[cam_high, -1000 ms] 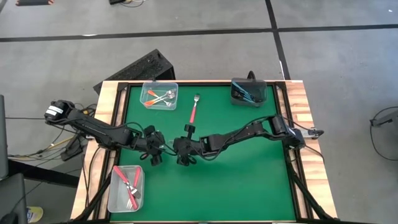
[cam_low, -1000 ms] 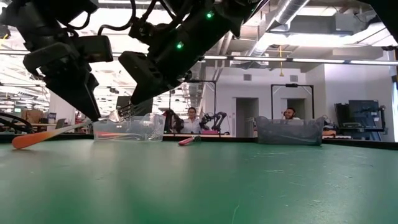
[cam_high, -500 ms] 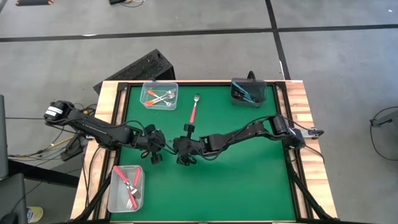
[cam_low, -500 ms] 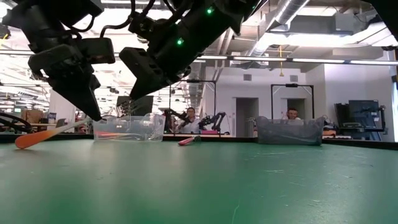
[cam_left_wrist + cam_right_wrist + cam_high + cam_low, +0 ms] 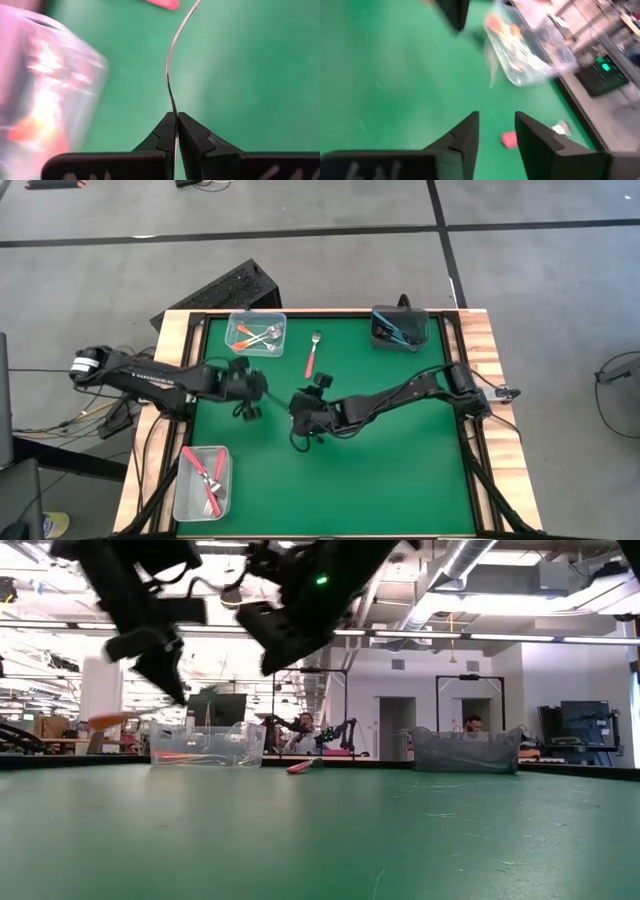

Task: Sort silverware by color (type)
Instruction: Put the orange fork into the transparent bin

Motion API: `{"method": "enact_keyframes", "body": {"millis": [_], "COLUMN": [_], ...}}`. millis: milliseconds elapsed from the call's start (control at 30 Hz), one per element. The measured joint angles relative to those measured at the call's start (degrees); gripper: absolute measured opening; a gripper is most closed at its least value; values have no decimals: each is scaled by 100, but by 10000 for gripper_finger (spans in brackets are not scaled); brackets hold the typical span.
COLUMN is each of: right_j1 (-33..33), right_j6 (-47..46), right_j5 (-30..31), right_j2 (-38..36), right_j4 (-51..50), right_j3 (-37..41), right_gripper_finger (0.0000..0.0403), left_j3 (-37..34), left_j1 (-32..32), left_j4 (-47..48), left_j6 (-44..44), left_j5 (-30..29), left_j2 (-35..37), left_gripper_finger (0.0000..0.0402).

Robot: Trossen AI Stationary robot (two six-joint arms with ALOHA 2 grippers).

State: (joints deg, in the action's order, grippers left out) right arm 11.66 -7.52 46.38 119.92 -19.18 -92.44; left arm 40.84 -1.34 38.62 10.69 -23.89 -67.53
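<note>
The green table (image 5: 400, 470) carries three bins. A clear bin (image 5: 243, 347) of orange-handled forks stands at the far edge towards the left corner. A dark bin (image 5: 424, 330) of blue-handled forks is at the far right corner, and a second clear bin (image 5: 186, 498) of red-handled forks is at the near left corner

Both arms reach in to the middle of the table. The left gripper (image 5: 176, 116) hangs above the cloth, nearer the left edge and the orange bin. Its fingers are pressed together on the thin metal neck of a fork (image 5: 169, 75), seen edge-on as a curved sliver. In the low view a blurred orange streak, probably the handle, trails behind the gripper. The right gripper (image 5: 496, 120) is just beside it towards the table's centre, fingers parted and empty

One red-handled fork (image 5: 312, 358) lies flat on the cloth near the far edge, between the orange bin and the dark bin

These forks look light, stiff and slim. The metal is likely slippery, and a pinch near one end lets the fork swing. The plastic handle near its middle is probably the surer hold, with the fingers closing across its width
</note>
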Motion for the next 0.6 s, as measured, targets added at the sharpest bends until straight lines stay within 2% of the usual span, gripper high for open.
{"method": "enact_keyframes", "body": {"millis": [133,233,300,433,600], "right_j1": [63,113,151,230,354], "right_j6": [-439,-686,-919,-1438,-1921], "right_j5": [30,14,-102,-205,-152], "right_j2": [-293,-399,-440,-433,-433], "right_j4": [-189,236,337,457,459], "right_j3": [446,960,1298,1794,2051], "right_gripper_finger": [176,181,180,174,171], "left_j3": [729,1071,1177,1149,1135], "left_j1": [756,1423,1909,2936,3928], "left_j4": [130,-483,-1009,-1927,-2351], "left_j6": [-1354,-2502,-3275,-4715,-5194], "left_j5": [-612,-755,-361,880,1465], "left_j2": [3,2,7,-104,-606], "left_gripper_finger": [0,0,0,0,0]}}
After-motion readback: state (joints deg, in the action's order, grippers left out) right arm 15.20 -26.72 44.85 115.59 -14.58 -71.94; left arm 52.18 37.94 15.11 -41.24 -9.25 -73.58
